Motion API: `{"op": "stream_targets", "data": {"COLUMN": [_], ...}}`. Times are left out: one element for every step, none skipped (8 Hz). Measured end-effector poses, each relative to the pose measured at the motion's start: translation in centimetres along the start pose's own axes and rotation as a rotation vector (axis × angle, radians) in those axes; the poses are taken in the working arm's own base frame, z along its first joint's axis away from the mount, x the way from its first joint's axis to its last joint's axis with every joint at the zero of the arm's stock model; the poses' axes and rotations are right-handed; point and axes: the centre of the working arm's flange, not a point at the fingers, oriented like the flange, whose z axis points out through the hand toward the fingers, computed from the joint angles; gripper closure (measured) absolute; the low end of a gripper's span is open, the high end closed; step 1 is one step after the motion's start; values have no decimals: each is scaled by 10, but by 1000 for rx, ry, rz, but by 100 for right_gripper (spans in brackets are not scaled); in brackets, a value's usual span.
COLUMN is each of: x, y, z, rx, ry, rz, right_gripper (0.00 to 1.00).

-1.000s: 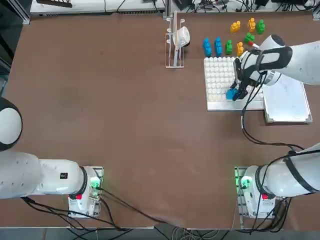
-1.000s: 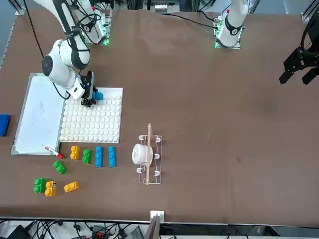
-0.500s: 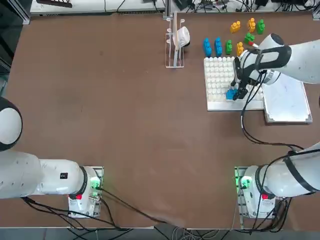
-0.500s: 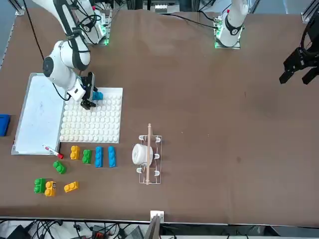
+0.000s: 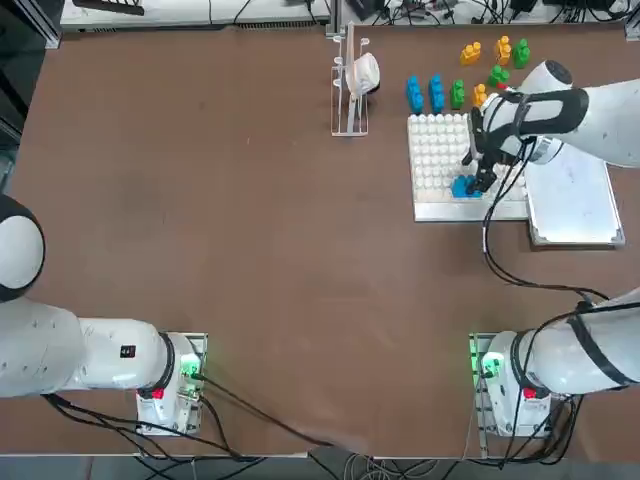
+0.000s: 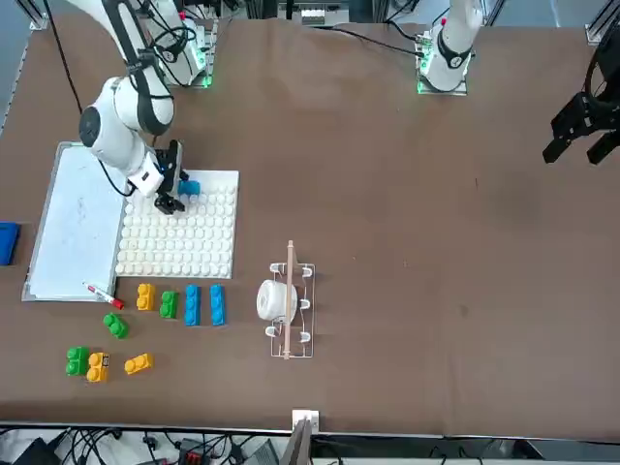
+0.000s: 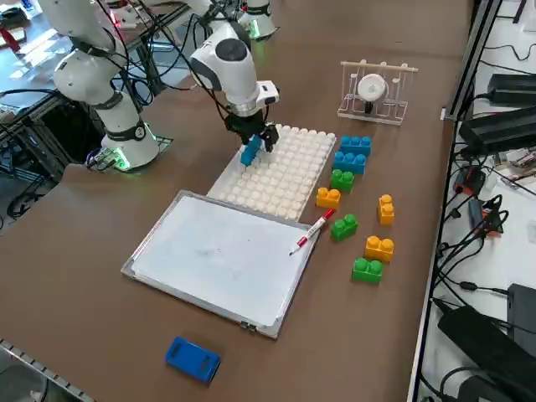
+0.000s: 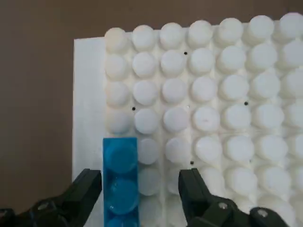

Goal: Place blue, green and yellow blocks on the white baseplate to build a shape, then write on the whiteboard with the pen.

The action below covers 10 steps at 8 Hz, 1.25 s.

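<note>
Right gripper (image 8: 139,177) edged up, fingers released, upper right of top view. One blue brick (image 8: 121,189) on baseplate (image 8: 87,109); loose bricks (image 5: 437,94) and writing probably left.

From here I've got the R arm (image 5: 590,120) reaching in from the side, elbow bent; wrist (image 7: 243,92) angled down. My R gripper (image 8: 139,182) is low, pointing down; its two black fingers (image 8: 83,196) are spread wide apart, nothing clamped btwn the tips.
</note>
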Motion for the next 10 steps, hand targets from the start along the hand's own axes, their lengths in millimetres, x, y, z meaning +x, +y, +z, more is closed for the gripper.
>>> {"op": "stream_targets", "data": {"x": [4, 6, 7, 7, 8, 8, 6, 2, -3, -8], "y": [0, -1, -1, -1, 2, 7, 13, 20, 26, 30], "z": [-11, -19, -22, -23, -26, -32, -39, -48, -56, -61], "rx": [-9, -13, -15, -16, -22, -35, -52, -71, -89, -99], "ry": [9, 15, 18, 19, 21, 24, 27, 30, 34, 36], "rz": [-2, 2, 5, 7, 8, 12, 19, 29, 41, 51], "right_gripper": [0, 0, 0, 0, 0, 0, 0, 0, 0, 0]}}
